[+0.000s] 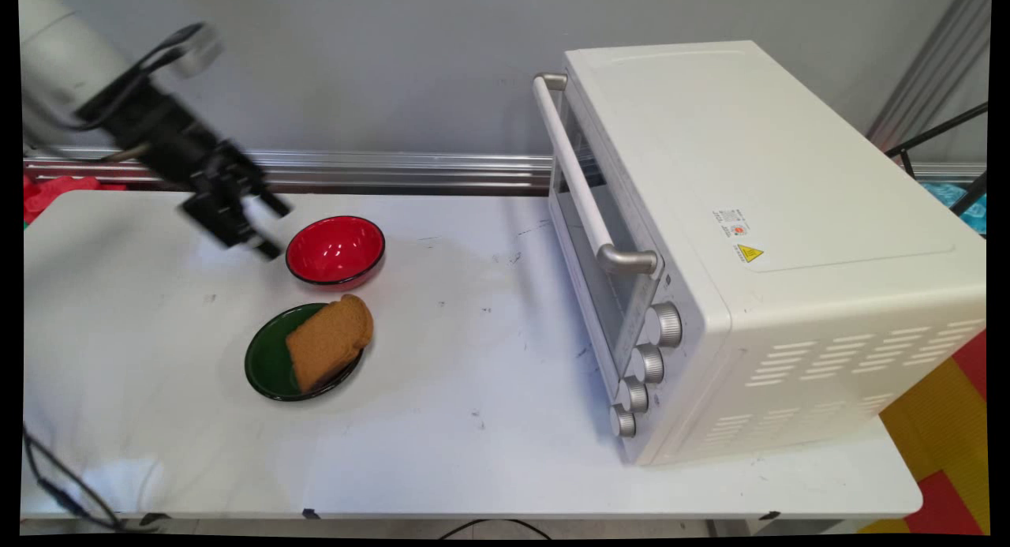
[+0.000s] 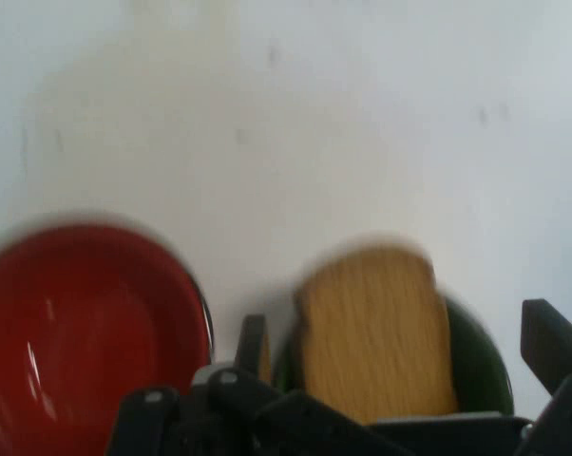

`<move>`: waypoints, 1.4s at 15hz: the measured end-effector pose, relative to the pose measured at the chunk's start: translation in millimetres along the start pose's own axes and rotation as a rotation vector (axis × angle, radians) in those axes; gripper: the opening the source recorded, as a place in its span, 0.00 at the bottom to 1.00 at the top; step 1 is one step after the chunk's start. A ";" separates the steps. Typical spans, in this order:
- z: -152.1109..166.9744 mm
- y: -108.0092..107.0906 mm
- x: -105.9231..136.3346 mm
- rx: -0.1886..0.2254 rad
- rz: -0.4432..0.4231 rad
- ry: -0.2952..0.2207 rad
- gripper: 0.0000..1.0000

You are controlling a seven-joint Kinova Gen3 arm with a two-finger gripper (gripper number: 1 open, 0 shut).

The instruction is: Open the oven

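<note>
A grey wall with a metal rail along its foot stands behind the white surface [image 1: 473, 452]. The robot arm enters from the upper left, and its black pincer [image 1: 264, 227] hangs in the air above the left part of the surface, tilted down toward the right, its tips just left of a red bowl [image 1: 335, 249]. The pincer is released: in the hand view its two fingers [image 2: 253, 347] stand well apart with nothing between them. The red bowl sits upright and nothing shows inside it. Just in front of it, close but apart, lies a dark green plate [image 1: 268, 365] carrying a slice of brown bread [image 1: 327, 342]; the slice rests tilted over the plate's right rim, its rounded crust end pointing right and slightly back. In the hand view the bread lies between the spread fingers, with the red bowl off to the left. Well to the right stands a white toaster oven [image 1: 757, 239], its door shut, a long handle [image 1: 580, 184] across the door and four silver knobs [image 1: 647, 364] in a row beside it.
</note>
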 end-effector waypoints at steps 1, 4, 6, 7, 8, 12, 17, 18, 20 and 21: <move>4.7 -1.1 20.1 0.008 0.008 0.021 1.00; 15.0 1.4 79.7 0.023 0.053 0.079 1.00; 20.9 6.5 121.0 0.030 0.080 0.112 1.00; 22.9 10.7 140.1 0.032 0.089 0.125 1.00; 24.4 14.5 156.1 0.033 0.095 0.137 1.00; 28.2 27.2 211.4 0.039 0.122 0.169 1.00; 30.5 34.2 263.9 0.037 0.153 0.182 1.00; 30.8 35.1 271.3 0.035 0.155 0.183 1.00; 31.8 36.2 281.6 0.032 0.159 0.179 1.00; 32.5 36.5 287.0 0.030 0.161 0.175 1.00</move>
